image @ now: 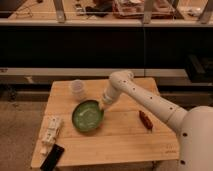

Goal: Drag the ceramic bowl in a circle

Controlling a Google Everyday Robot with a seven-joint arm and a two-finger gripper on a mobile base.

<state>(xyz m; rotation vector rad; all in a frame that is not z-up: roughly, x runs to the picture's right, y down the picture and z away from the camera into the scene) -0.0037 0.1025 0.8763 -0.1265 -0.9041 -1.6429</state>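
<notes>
You are looking down at a pale wooden table [125, 145] that fills the lower middle of the frame, with a dark cabinet front running across the upper half behind it.

At the table's lower left corner lies a flat black object [52, 157], partly over the edge. Just above it rests a white packet [51, 130], lying lengthwise along the left side.

Further right, near the table's back edge, a small translucent cup [77, 88] stands upright.

Below and slightly right of the cup, apart from it, sits the ceramic bowl [86, 117], round, shallow and glossy green. It is left of the table's centre, tilted, with the gripper at its rim.

Your gripper [102, 106] is at the bowl's upper right rim, pointing downward and meeting the bowl there. Whether it is clenched on the rim or merely pressing against it, you cannot tell from this view.

The white arm [145, 99] rises from the gripper to a bend near the table's back edge, then slopes down to the robot's body at the lower right of the frame.

Beneath the arm, on the table's right side, lies a small reddish-brown object [145, 120], well apart from the bowl.
</notes>
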